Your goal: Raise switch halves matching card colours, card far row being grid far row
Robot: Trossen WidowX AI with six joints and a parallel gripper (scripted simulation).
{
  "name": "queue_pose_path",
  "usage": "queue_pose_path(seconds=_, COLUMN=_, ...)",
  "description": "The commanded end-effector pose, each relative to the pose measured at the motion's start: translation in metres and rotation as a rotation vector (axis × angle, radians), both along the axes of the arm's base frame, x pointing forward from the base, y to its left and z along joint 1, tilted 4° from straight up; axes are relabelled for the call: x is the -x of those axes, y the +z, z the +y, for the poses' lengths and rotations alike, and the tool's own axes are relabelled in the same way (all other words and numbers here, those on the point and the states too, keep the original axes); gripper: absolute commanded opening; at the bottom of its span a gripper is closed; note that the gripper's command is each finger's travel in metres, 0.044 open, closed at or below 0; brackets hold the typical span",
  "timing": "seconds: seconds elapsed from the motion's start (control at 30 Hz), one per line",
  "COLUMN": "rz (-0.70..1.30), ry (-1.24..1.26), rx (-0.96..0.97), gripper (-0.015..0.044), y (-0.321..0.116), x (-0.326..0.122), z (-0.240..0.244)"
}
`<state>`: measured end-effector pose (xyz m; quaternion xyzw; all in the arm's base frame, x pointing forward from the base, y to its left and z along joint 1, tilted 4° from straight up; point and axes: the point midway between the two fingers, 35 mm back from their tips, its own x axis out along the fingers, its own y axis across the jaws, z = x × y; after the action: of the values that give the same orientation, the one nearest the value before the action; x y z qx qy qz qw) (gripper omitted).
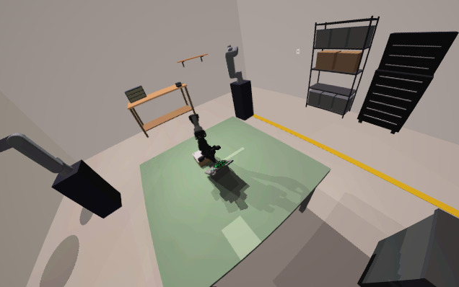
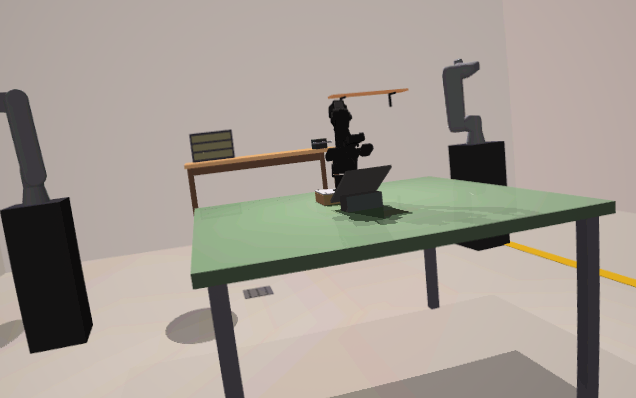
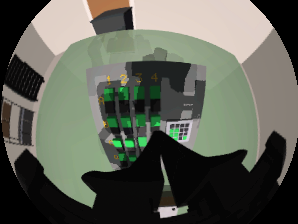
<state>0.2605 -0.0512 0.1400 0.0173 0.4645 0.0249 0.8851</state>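
The claw (image 3: 157, 133), clenched on nothing, hangs over the near part of the tilted switch panel (image 1: 230, 163) (image 2: 363, 182) (image 3: 181, 106), whose small card (image 3: 178, 131) lies right of the green-and-dark switches (image 3: 132, 121), all above the green table (image 1: 188, 202) (image 2: 275, 240) (image 3: 230, 105).

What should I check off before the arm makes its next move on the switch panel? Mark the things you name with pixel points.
1. Gripper (image 3: 157, 133) closed, with nothing held: ok.
2. Small card (image 3: 178, 131) in the wrist camera's sight: ok.
3. Column numbers 1 to 4 readable above the grid: ok.
4. Every switch in the grid visible to the wrist camera: not ok, the gripper covers part of the nearer rows.
5. Gripper clear of the switch panel (image 2: 364, 181) (image 3: 182, 104): cannot tell, the fingertips overlap it in the wrist view.
6. All switches matching the card: cannot tell, with part of the grid hidden.
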Motion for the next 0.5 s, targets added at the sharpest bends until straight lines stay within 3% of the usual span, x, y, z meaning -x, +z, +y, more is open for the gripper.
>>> queue_pose_path(seconds=0.0, rz=-0.002, ry=-0.006, rx=0.002, gripper=0.0, y=-0.003, x=-0.003, z=-0.001)
queue_pose_path(seconds=0.47, rz=-0.003, ry=-0.006, rx=0.002, gripper=0.0, y=-0.018, x=-0.015, z=0.0)
